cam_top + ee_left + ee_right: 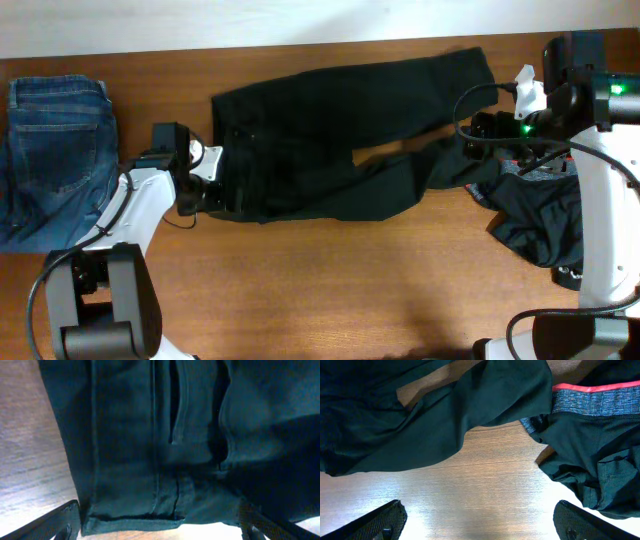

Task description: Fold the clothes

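Black trousers (320,120) lie spread across the table, waistband to the left and legs to the right. My left gripper (212,178) is open at the waistband. In the left wrist view the waistband edge (150,510) lies between the spread fingers (160,530), which are not closed on it. My right gripper (472,135) is open and empty above bare wood (480,522), near the end of the lower trouser leg (420,425). Dark shorts (545,215) with a grey and red waistband (590,400) lie crumpled at the right.
Folded blue jeans (55,150) lie at the far left edge. The wooden table (330,280) shows in front of the trousers. The right arm's cables hang over the trouser leg ends.
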